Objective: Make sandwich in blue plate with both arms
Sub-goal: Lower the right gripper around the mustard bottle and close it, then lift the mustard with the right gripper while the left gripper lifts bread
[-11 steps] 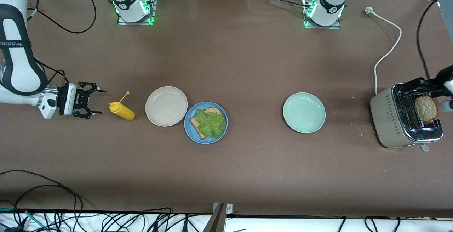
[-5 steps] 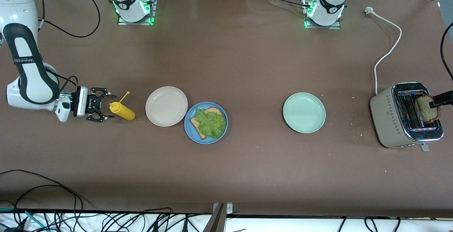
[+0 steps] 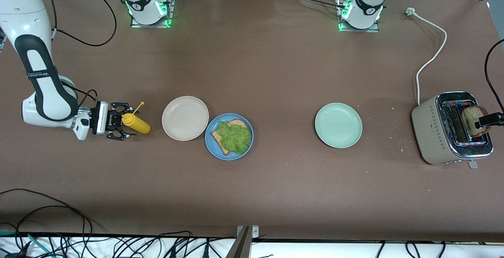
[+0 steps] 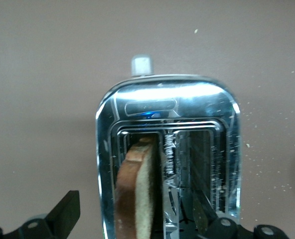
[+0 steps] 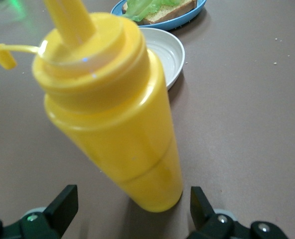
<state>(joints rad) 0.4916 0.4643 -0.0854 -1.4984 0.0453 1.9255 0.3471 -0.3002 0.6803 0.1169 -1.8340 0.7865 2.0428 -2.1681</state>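
The blue plate (image 3: 229, 136) is the landmark: it carries one toast slice (image 3: 231, 132) with lettuce (image 3: 234, 136) on top, so the sandwich lacks its second slice. That second slice (image 3: 474, 121) stands on edge in the toaster (image 3: 451, 128), well away from the plate toward the left arm's end of the table, past the mint plate (image 3: 338, 125). The left gripper (image 3: 488, 120) is at that slice, fingers apart and straddling it; its closing line has to cross the slice's broad faces, and the left wrist view shows just that, the slice (image 4: 137, 191) edge-on between the two spread fingertips and nothing clamped. The front view shows only one dark finger against the bread. On the plate's other flank, past the beige plate (image 3: 185, 117), the right gripper (image 3: 118, 126) has its fingers spread around the yellow bottle (image 3: 136, 123) without pinching it. The right wrist view shows the bottle (image 5: 112, 109) upright between the fingertips with gaps either side, which the front view blurs.
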